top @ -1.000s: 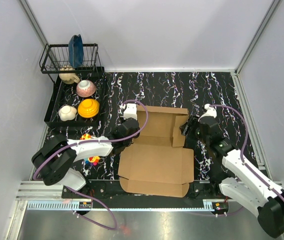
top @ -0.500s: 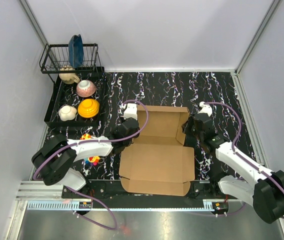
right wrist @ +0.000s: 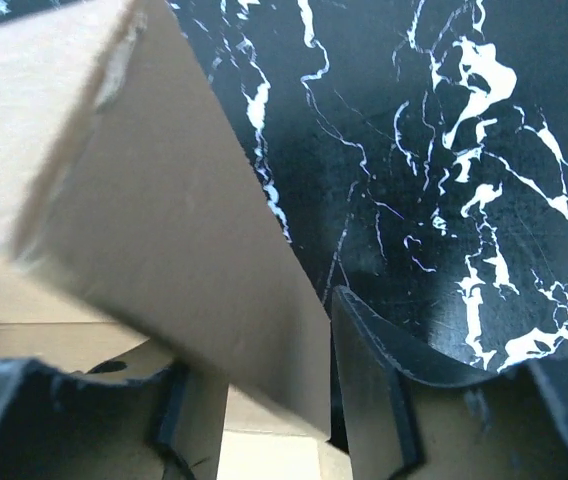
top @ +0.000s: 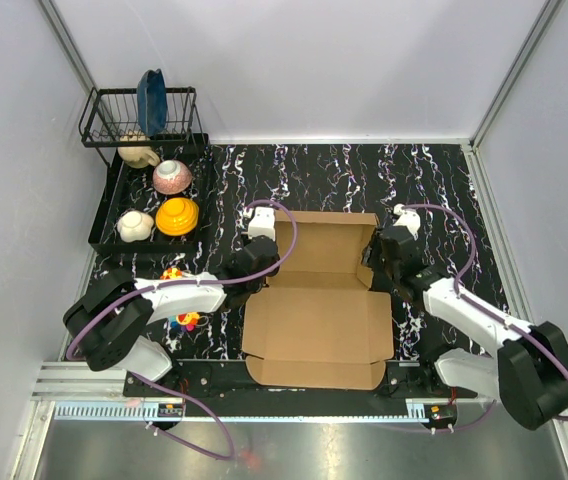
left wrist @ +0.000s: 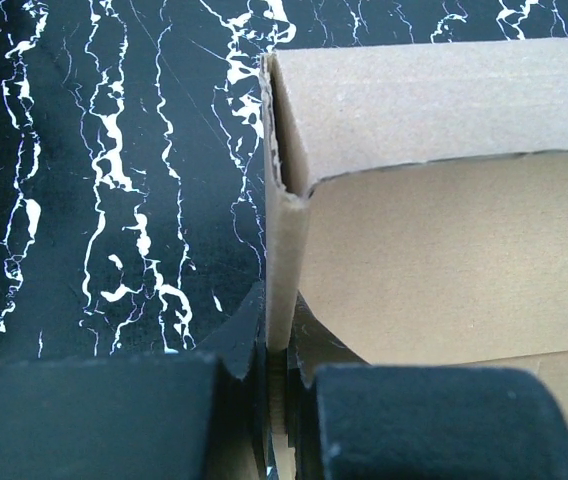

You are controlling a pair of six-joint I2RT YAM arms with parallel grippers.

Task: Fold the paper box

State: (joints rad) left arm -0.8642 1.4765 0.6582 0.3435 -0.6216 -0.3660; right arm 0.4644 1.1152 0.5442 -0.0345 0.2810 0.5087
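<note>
The paper box [top: 314, 325] is brown cardboard and lies open in the middle of the table, its back wall and side flaps raised. My left gripper [top: 248, 263] is at the box's rear left corner. In the left wrist view it [left wrist: 279, 365] is shut on the upright left side wall [left wrist: 286, 250], edge-on between the fingers. My right gripper [top: 377, 256] is at the rear right corner. In the right wrist view its fingers [right wrist: 379, 385] stand wide apart, with the tilted right flap [right wrist: 184, 230] between them, close to the right finger.
A black dish rack [top: 104, 215] at the back left holds an orange bowl [top: 178, 215], a pink bowl [top: 172, 176], a white bowl [top: 135, 225] and a blue plate [top: 151, 100]. A small colourful toy [top: 180, 320] lies by the left arm. White walls enclose the marbled black table [top: 334, 175].
My right gripper has moved left and back to the box's right flap, and the flap now stands up between its fingers. The box has shifted slightly. The left gripper keeps its hold.
</note>
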